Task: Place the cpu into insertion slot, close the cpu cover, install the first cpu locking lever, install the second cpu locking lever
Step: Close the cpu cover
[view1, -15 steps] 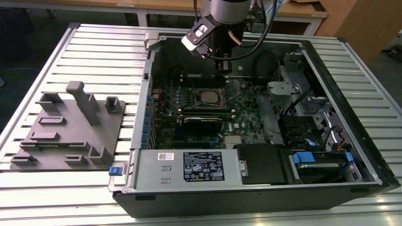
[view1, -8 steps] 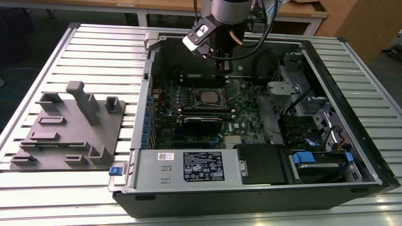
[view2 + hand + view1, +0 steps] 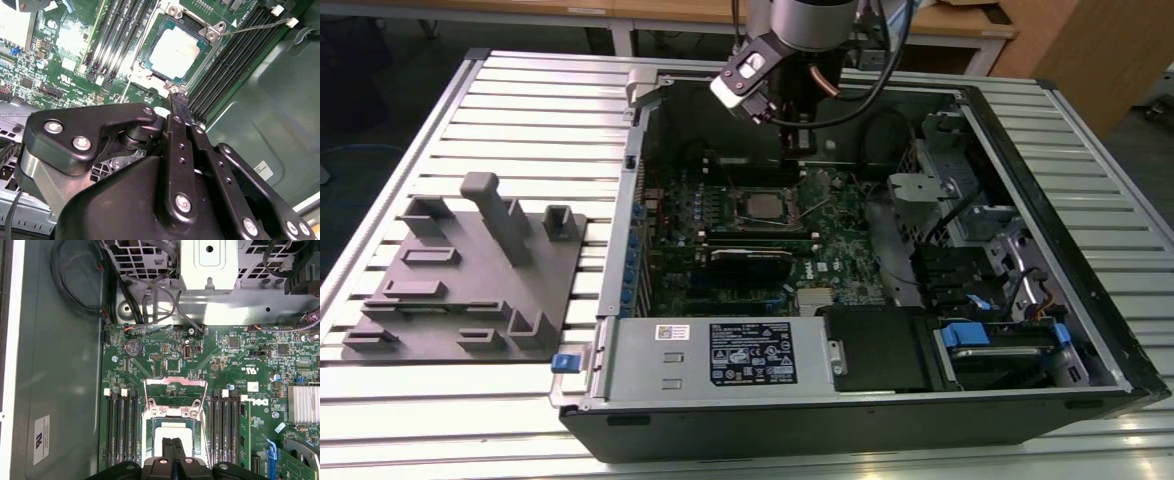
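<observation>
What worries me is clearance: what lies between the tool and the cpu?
In the second wrist view, just the socket's metal rim with a screw separates the tool from the cpu.

Open desktop tower on a slatted bench: my surroundings.

I note the computer case (image 3: 854,415) lying on its side, panel off, on a ribbed aluminium table (image 3: 534,100). A grey moulded fixture block (image 3: 454,300) with uprights sits apart from it at the exterior view's left. Inside the case are a green motherboard (image 3: 847,235), a silver power supply (image 3: 654,360) with a black-and-white label along the near wall, and a blue-handled drive caddy (image 3: 983,335) beside it. A blue clip (image 3: 564,362) sits at the case corner. In the first wrist view I see black memory slots (image 3: 121,425), a coin cell (image 3: 133,347), a finned heatsink (image 3: 304,403) and looped black cables (image 3: 75,285).
</observation>
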Available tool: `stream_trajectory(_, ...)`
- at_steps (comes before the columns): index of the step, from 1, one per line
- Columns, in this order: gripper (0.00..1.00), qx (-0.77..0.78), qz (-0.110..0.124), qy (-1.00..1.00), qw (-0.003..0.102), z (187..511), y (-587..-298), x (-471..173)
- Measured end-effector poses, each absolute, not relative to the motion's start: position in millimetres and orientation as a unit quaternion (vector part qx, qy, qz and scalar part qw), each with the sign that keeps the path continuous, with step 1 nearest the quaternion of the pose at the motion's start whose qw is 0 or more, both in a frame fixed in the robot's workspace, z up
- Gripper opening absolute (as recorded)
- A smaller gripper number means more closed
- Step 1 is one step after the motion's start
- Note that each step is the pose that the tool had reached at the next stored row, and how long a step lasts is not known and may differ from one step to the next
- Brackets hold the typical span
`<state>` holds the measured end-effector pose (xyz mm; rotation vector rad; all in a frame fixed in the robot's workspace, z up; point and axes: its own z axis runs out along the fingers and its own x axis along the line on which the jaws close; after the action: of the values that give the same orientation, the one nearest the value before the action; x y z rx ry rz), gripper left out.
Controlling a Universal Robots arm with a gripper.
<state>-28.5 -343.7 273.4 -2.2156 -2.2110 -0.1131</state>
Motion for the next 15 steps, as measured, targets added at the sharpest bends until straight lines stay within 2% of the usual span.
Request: stream_trajectory(15, 0.11, -0.708, -0.033, -0.706, 0.008, 273.4, -343.7, -24.0)
